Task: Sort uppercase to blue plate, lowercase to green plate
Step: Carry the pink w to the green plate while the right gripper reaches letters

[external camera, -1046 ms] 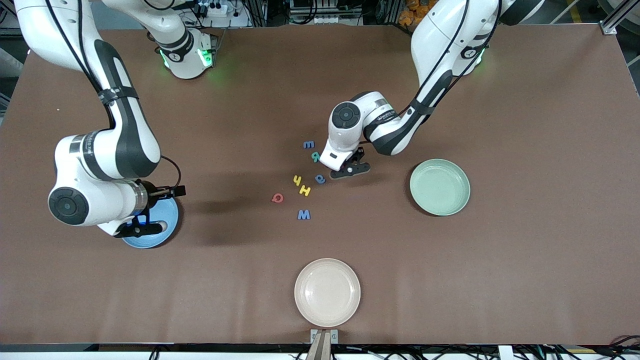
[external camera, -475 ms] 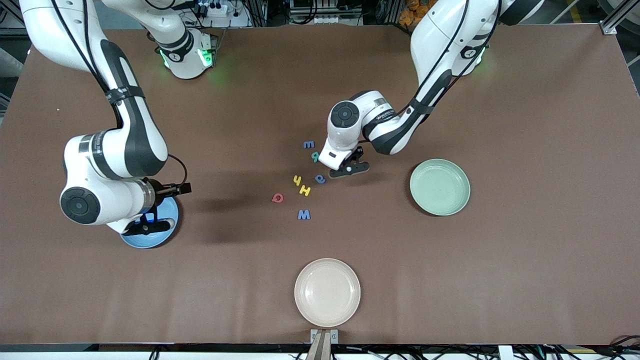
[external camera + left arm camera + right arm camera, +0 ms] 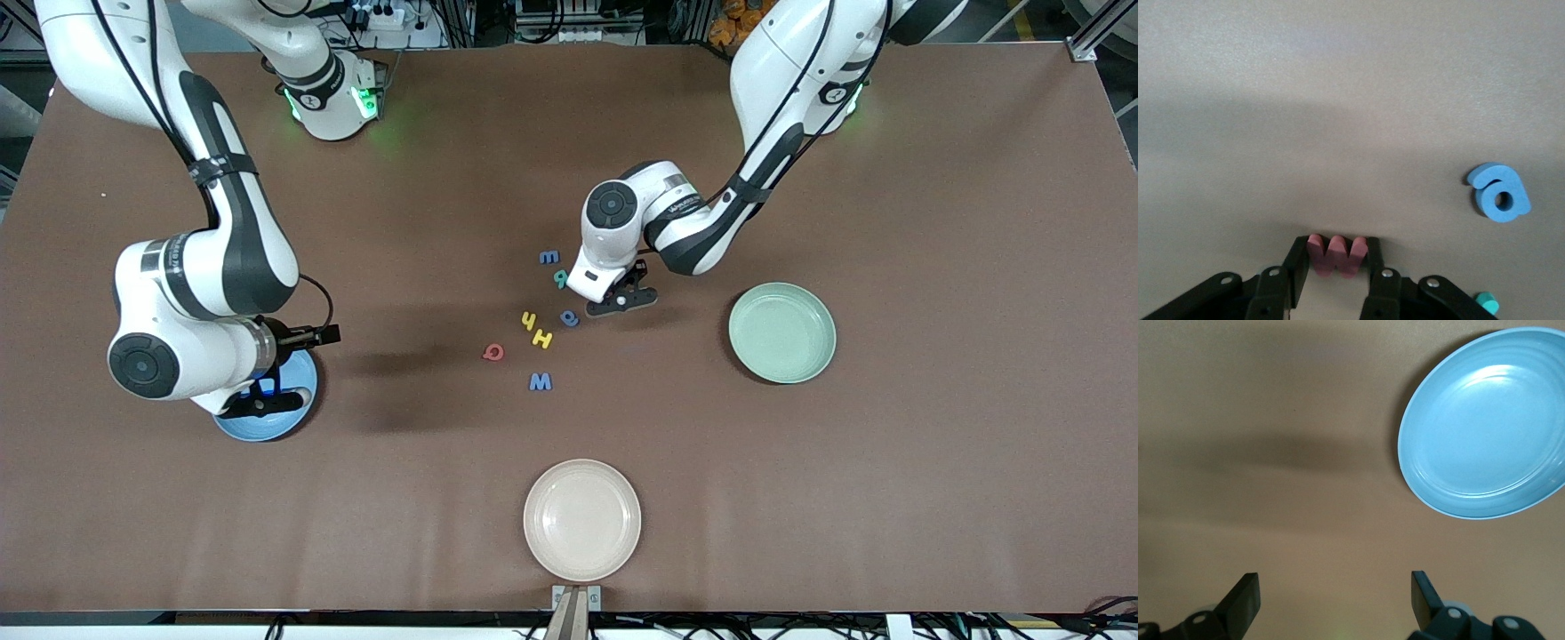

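My left gripper (image 3: 622, 302) is low at the table beside the letter cluster, shut on the red w (image 3: 1337, 255); its own hand hides that letter in the front view. Close by lie the blue a (image 3: 569, 317) (image 3: 1499, 193) and teal R (image 3: 560, 278) (image 3: 1487, 304). The small blue m (image 3: 549, 257), yellow h (image 3: 530, 321), yellow H (image 3: 542, 339), red Q (image 3: 492, 353) and blue W (image 3: 540, 381) lie spread around them. The green plate (image 3: 782, 332) holds nothing. My right gripper (image 3: 258, 404) (image 3: 1335, 593) hangs open over the blue plate (image 3: 267, 429) (image 3: 1485, 427).
A cream plate (image 3: 581, 520) sits near the table edge closest to the front camera, nearer than the letters. Brown table (image 3: 933, 222) stretches wide toward the left arm's end past the green plate.
My left gripper's jaws have closed onto the red w. The right arm shifted slightly toward the table's middle over the blue plate, then held still.
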You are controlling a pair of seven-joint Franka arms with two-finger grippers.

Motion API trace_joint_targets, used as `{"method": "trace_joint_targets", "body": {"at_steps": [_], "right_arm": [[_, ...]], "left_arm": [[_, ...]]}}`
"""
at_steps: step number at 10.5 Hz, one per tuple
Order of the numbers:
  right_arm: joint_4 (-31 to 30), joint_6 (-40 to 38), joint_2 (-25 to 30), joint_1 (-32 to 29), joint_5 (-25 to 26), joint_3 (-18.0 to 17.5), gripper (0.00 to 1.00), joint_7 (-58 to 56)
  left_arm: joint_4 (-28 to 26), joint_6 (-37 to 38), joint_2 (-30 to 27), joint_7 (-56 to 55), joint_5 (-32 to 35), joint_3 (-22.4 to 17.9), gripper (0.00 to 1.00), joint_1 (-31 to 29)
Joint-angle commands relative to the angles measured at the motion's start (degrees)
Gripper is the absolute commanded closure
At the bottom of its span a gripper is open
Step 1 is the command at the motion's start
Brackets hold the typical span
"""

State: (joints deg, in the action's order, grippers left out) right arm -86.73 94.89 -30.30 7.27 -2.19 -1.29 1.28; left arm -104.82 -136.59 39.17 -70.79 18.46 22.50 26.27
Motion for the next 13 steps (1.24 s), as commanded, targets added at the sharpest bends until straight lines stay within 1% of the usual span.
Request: {"method": "trace_joint_targets", "body": {"at_steps": [1, 2, 3, 4, 5, 6, 7, 9, 10, 13], "right_arm": [[-1.3, 0.3, 1.1, -0.1, -1.1, 0.1, 0.0, -0.4], [-1.3, 0.4, 1.1, 0.0, -1.1, 0.0, 0.0, -0.3], [-1.3, 0.4, 1.1, 0.3, -2.8, 0.0, 0.0, -0.3], [-1.3, 0.4, 1.0, 0.4, -3.3, 0.0, 0.0, -0.4], [-1.2, 0.5, 1.0, 1.2, -3.4, -0.4, 0.0, -0.4], [-1.2, 1.5, 1.0, 3.3, -3.4, -0.6, 0.0, -0.4], [-1.0, 3.4, 1.1, 7.0, -3.4, -0.8, 0.0, -0.1], [-1.1, 8.4, 0.9, 13.6, -3.5, -0.8, 0.0, 0.7], [-1.1, 9.9, 0.9, 16.0, -3.5, -0.8, 0.0, 0.7], [-1.3, 13.5, 0.8, 21.5, -4.3, -0.8, 0.0, 2.1]], "left_arm": [[-0.1, 4.2, -0.9, 3.5, -1.0, 2.1, 0.73, -3.2], [0.9, 7.5, -1.9, 6.3, -3.1, 3.4, 0.73, -5.3], [1.5, 10.8, -3.3, 9.6, -5.5, 3.8, 0.73, -6.0], [1.6, 12.0, -5.0, 13.3, -7.8, 3.6, 0.73, -6.7], [1.5, 13.0, -6.3, 15.6, -8.2, 3.6, 0.73, -7.9], [1.5, 14.0, -7.4, 17.9, -8.2, 3.4, 0.73, -8.6], [1.3, 15.5, -8.7, 19.7, -8.2, 3.3, 0.75, -9.5], [0.8, 20.9, -12.2, 25.5, -8.7, 3.4, 0.77, -11.0], [0.8, 23.6, -13.7, 28.5, -8.9, 3.4, 0.77, -12.1], [0.5, 28.6, -18.8, 34.7, -9.1, 3.3, 0.77, -16.9]]}}
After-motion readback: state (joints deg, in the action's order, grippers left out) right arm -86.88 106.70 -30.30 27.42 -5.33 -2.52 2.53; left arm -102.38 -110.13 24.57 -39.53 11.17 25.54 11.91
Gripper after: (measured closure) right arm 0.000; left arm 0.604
